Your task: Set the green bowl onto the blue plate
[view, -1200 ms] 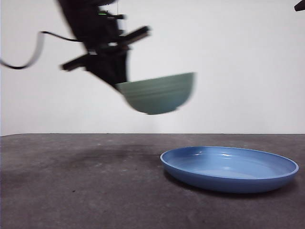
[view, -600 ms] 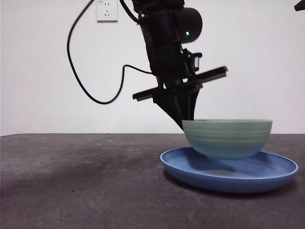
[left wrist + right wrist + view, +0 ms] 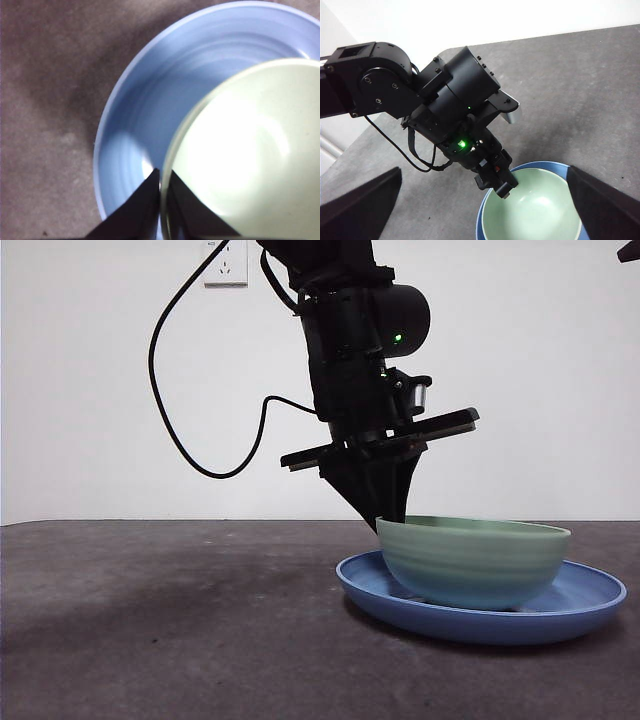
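The green bowl rests inside the blue plate on the dark table, tipped slightly up on its held side. My left gripper comes down from above and is shut on the bowl's near-left rim. In the left wrist view its two jaws pinch the pale rim of the bowl, one jaw inside and one outside, over the plate. My right gripper hangs high above, open and holding nothing, looking down on the left gripper, the bowl and the plate's edge.
A black cable loops from the left arm in front of the white wall. A wall socket sits high at the back. The table's dark surface stretches left of the plate.
The left gripper carried the bowl from the air at left, rightward and down. Half a second ago it hovered just above the plate; now it sits in it.
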`<state>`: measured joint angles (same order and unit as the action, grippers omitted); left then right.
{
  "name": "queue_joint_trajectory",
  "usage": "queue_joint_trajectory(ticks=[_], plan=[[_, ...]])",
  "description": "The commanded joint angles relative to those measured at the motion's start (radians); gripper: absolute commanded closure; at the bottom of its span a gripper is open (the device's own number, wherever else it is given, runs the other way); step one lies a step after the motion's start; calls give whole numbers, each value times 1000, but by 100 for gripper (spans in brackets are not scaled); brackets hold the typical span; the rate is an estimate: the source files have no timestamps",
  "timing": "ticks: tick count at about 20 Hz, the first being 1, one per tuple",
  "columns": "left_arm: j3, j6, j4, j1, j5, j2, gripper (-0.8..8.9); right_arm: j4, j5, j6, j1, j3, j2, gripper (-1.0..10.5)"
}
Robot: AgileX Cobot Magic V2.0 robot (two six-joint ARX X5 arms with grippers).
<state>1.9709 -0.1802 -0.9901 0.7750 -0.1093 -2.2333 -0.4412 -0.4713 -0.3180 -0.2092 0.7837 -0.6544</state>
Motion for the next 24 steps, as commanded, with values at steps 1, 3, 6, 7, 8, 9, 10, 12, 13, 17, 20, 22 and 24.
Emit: queue_joint_trajectory(ticks=[1,3,6,7,8,9,10,12,13,17,20,22,24], plan=[[31,14,33,10,2,-24,775,6,1,12,-4,17,-4,385],[34,14,50,10,2,-24,740,6,1,12,-4,17,-4,385],[77,10,18,7,2,-24,516,6,1,12,-4,17,-4,385],[112,10,-16,4,1,-24,426,6,1,12,-4,17,-4,385],[146,10,-52,2,1,-24,371,6,1,12,-4,17,-4,385],[190,12,-103,2,0,-24,331,6,1,12,-4,17,-4,385],[230,21,-152,2,0,-23,311,6,1,12,-4,17,-4,385],[321,60,-260,2,1,-17,310,6,1,12,-4,17,-4,385],[360,81,-312,0,1,-6,311,6,1,12,-4,17,-4,385],[380,121,-409,-37,5,122,289,6,1,12,-4,17,-4,385],[377,121,-454,-74,5,251,182,6,2,14,-4,17,-4,385],[351,121,-455,-98,5,354,184,6,2,16,-4,17,-4,385],[286,137,-455,-114,5,470,184,5,2,16,-4,17,-4,385]])
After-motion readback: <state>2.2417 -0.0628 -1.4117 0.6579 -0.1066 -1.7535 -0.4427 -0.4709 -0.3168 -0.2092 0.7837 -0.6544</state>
